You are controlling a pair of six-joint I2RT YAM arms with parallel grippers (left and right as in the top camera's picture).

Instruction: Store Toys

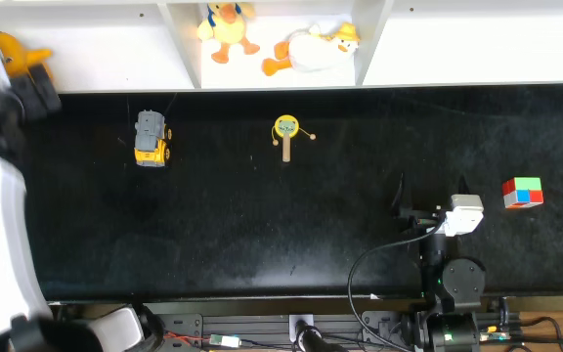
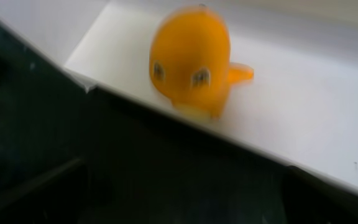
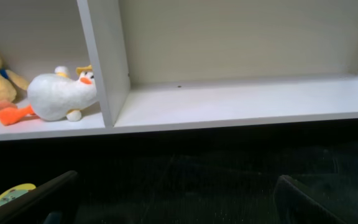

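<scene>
An orange round toy sits at the front of the white shelf's left compartment, seen from above as an orange toy. My left gripper hangs just in front of it, open and holding nothing. On the black mat lie a grey and yellow toy truck, a small yellow rattle drum and a coloured cube. My right gripper is open and holds nothing, well above the right half of the mat.
The middle compartment holds a yellow plush duck and a white plush goose; the goose lies beside a white divider. The right compartment has a bare floor.
</scene>
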